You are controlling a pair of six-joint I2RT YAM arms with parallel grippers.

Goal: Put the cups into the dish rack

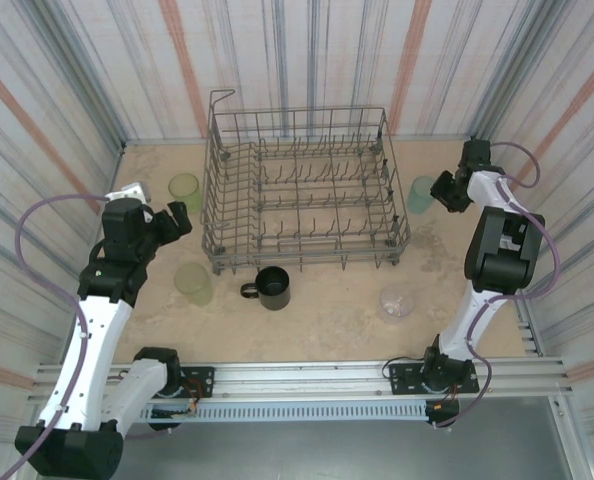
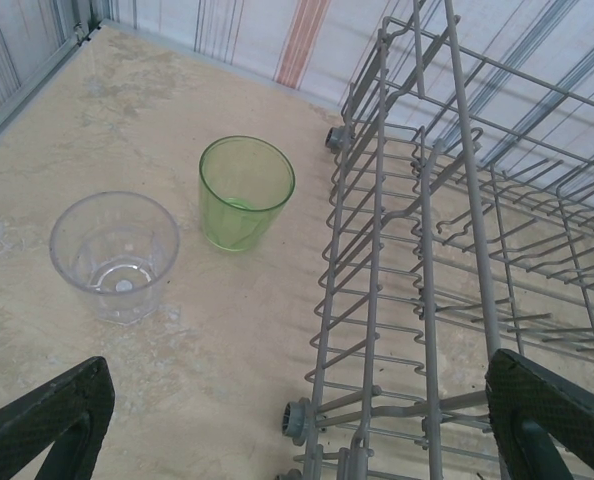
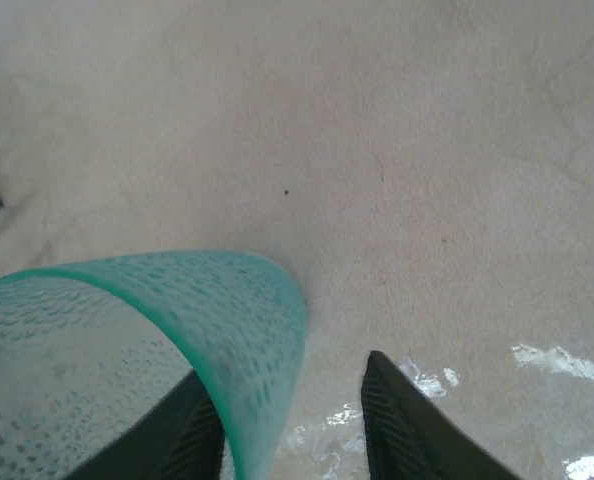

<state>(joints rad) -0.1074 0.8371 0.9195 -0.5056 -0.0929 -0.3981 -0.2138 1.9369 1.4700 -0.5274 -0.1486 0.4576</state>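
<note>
Dish rack point(image 1: 307, 250) empty, nothing loaded yet. Right claw point(image 3: 295, 395) unclenched, fingers astride the teal cup point(image 3: 227, 300) wall. Left claw point(image 2: 297, 425) released and empty; green cup point(image 2: 245, 190) and clear cup point(image 2: 115, 250) stand ahead-left of it on the bench point(image 2: 127, 100).

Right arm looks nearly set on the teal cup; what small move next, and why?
Probably close the right pincer on the teal cup: its wall seems to sit between the open fingers, a gap showing beside one, and the cup stands outside the dish rack.
</note>
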